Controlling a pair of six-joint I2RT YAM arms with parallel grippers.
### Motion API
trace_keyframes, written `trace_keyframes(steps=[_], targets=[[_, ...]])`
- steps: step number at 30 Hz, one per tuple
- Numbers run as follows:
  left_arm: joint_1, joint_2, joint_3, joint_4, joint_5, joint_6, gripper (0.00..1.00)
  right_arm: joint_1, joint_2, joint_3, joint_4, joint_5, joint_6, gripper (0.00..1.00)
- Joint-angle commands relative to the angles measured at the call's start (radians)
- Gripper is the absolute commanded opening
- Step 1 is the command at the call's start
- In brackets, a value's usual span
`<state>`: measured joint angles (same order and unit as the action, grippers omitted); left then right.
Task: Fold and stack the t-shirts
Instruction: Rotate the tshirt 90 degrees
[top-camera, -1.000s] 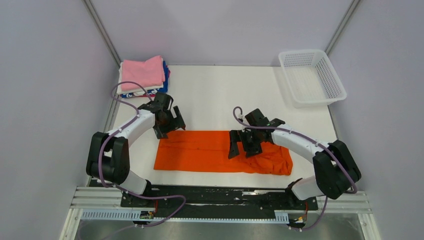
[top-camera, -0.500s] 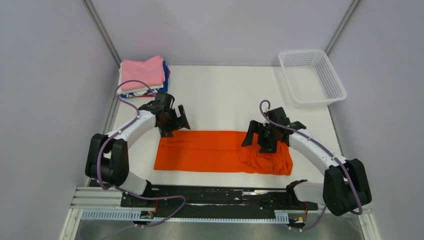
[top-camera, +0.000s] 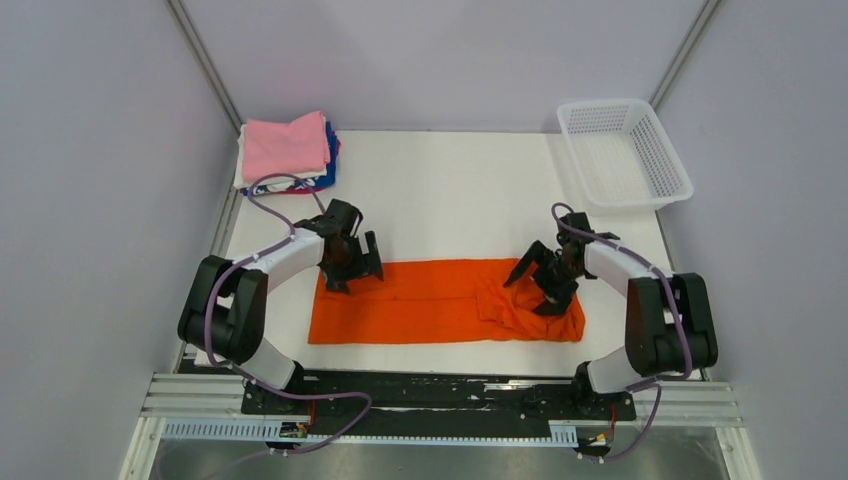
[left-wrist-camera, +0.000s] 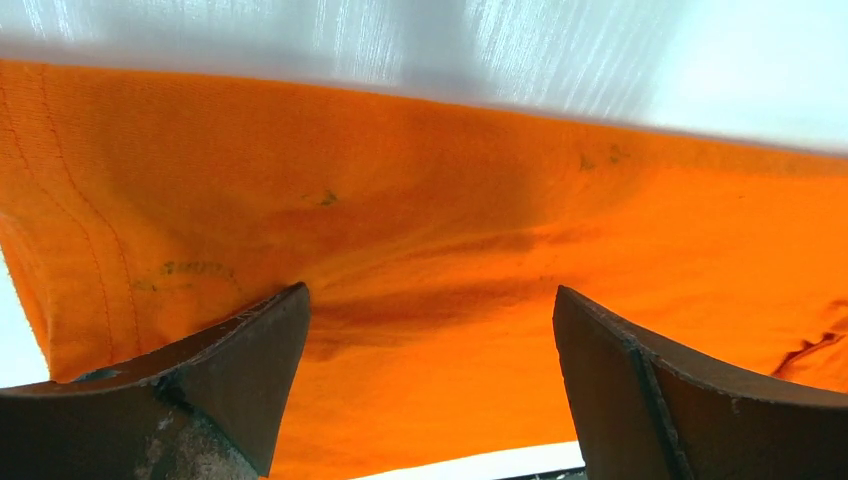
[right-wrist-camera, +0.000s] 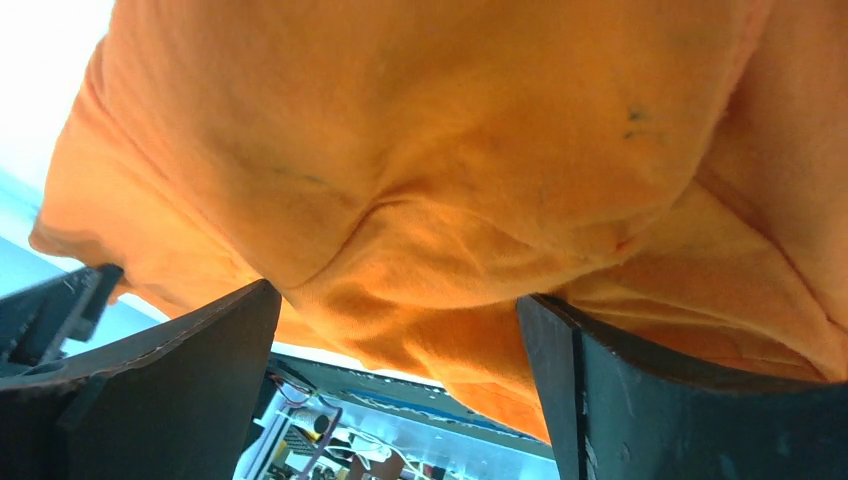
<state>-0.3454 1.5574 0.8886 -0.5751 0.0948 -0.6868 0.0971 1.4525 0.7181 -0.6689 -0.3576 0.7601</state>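
Top and wrist views of the fold in progress. The plain bright orange short-sleeved t-shirt (top-camera: 420, 300) is laid as a long band across the near half of the white table (top-camera: 450, 190), flat at its left end and bunched at its right. The left gripper (top-camera: 355, 272) is held over the band's far left corner and the right gripper (top-camera: 535, 290) over the crumpled right end; both sets of jaws are spread fully and nothing is gripped by either. The lengthwise fold is judged done and the crosswise fold not yet begun; the next move calls for a pinch on the cloth at each end, with the right bunch smoothed before one end is carried over the other. The stack of folded shirts (top-camera: 285, 150), pink on top, is set at the far left corner, well apart from the white plastic mesh basket (top-camera: 640, 203) at the far right. Whether the fingertips touch the cloth cannot be told, though they seem very near. The lower shirts of the stack are largely covered, and the orange shirt's collar is not made out.
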Motion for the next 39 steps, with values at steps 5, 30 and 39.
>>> trace_keyframes(steps=[5, 30, 39], targets=[[0.001, -0.080, -0.108, 0.002, -0.021, -0.058, 1.00, -0.021, 0.410, 0.393, 0.234, 0.330, -0.170, 1.00], [-0.474, 0.058, 0.023, 0.264, 0.157, -0.147, 1.00, 0.170, 1.175, 1.641, 0.416, -0.044, -0.453, 1.00], [-0.505, -0.167, 0.077, 0.140, -0.009, -0.140, 1.00, 0.155, 0.900, 1.549, 0.447, 0.001, -0.533, 1.00]])
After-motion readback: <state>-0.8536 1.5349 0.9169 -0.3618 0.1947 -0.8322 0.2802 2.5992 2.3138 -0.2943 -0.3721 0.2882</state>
